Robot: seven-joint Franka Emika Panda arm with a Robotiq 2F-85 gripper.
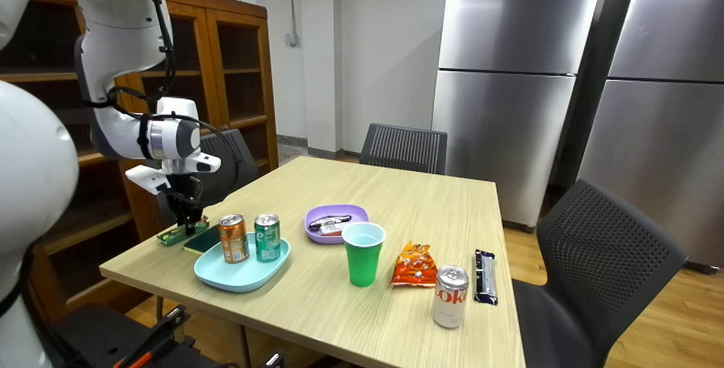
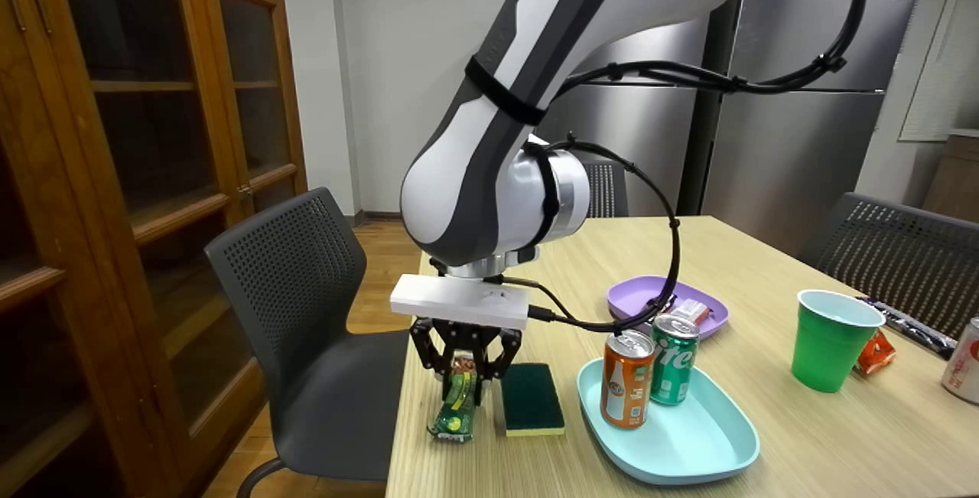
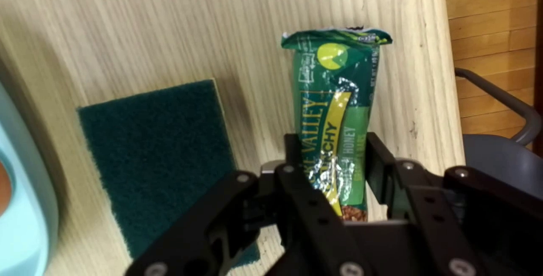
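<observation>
- A pale, wood-grained bench (image 1: pixel 376 187) carries an oblong, green-wrapped granola bar (image 3: pixel 335 119), which lies near one edge with its printed face up; "Valley" and "Honey" are readable.
- The black, jointed fingers (image 3: pixel 379 165) of a white and dark-grey robot arm (image 2: pixel 489 169) point down and stand partly closed, one against each long side of the granola bar, gripping it.
- A dark-green, rectangular scouring sponge with a yellow underside (image 3: pixel 157 165) lies flat just beside the granola bar, a strip of bench showing between them.
- On the sponge's other side, a light-blue, rounded tray (image 2: pixel 711 444) holds an orange metal can (image 2: pixel 627 379) and a green metal can (image 2: pixel 674 360), both upright and near each other.
- A purple, rounded tray (image 1: pixel 336 210) holds small wrapped snacks (image 1: pixel 329 221).
- Well apart from the fingers stand a green plastic cup with a pale inside (image 1: pixel 362 258) and a silvery-white can with red lettering (image 1: pixel 451 297); near them lie a crinkled, red-orange snack bag (image 1: pixel 414 269) and a dark-blue wrapped bar (image 1: pixel 485 277).
- Around the bench are dark-grey chairs with perforated backs (image 1: pixel 608 266), tall steel refrigerators (image 1: pixel 512 96) and a brown, glass-fronted wooden cabinet (image 2: pixel 180 219).
</observation>
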